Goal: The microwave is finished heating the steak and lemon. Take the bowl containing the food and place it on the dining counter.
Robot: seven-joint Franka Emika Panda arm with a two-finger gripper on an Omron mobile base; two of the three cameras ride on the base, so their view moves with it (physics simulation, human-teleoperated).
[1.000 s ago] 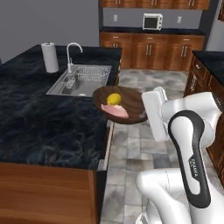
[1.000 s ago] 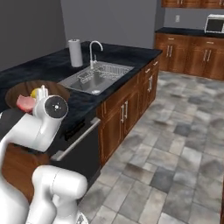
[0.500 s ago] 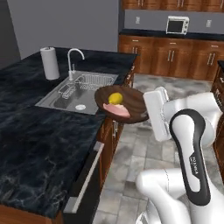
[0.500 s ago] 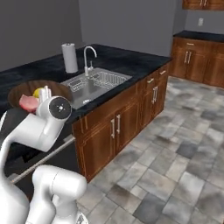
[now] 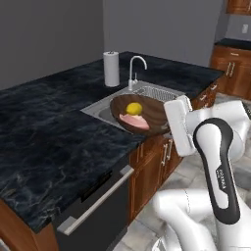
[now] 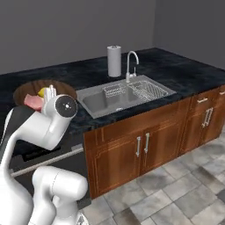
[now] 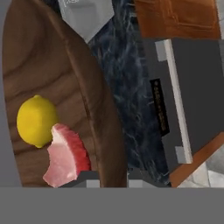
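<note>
So the gripper (image 7: 107, 177) is pinched tight on the rim of the bowl (image 5: 147, 113). In the hand view the two small dark tips sit at six o'clock, one on each side of the brown rim, and the rim runs up between them.

The grip is on the edge because the bowl is wide and shallow, and the edge is the only thin part to grab. The bowl looks nearly level, so the food does not slide out. The lemon (image 5: 134, 108) lies inside at about nine o'clock in the hand view. The steak (image 5: 135, 121) lies just beside it, touching it, nearer the tips.

In the left base view the bowl hangs in the air at about twelve o'clock from the middle of the picture. It is still in front of the counter and not resting on anything.

The dining counter (image 5: 44, 132) is the long black stone top that spreads out to nine o'clock of the bowl. A faucet (image 6: 131, 64) and a paper towel roll (image 6: 114, 61) stand behind the sink at twelve o'clock.

I think the bowl needs to go over the bare stone, away from the sink, and then come down flat.
</note>
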